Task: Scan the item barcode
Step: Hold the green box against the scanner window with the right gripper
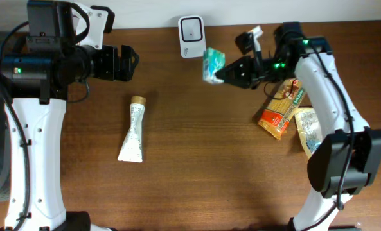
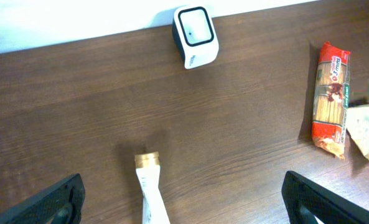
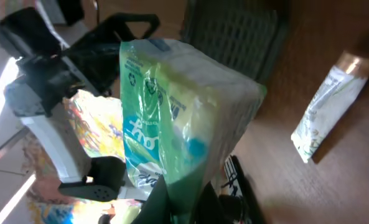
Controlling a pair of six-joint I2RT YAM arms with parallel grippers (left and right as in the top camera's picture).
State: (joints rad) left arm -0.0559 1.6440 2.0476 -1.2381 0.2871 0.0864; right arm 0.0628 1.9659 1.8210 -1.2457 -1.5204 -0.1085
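By the worktop's (image 1: 196, 167) back edge, the right gripper (image 1: 221, 74) pinches a green packet (image 1: 212, 63) beside the scanner (image 1: 191, 28); the left gripper (image 1: 132, 63) is spread wide near a tube (image 1: 133, 131).

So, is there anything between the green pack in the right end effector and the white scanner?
Nothing visible. The green pack, held by the right end effector, hangs just beside the white scanner, only bare table between.

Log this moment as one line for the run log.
right jaws: shut on green packet, held near scanner | left jaws: open, empty | tube: lying on table
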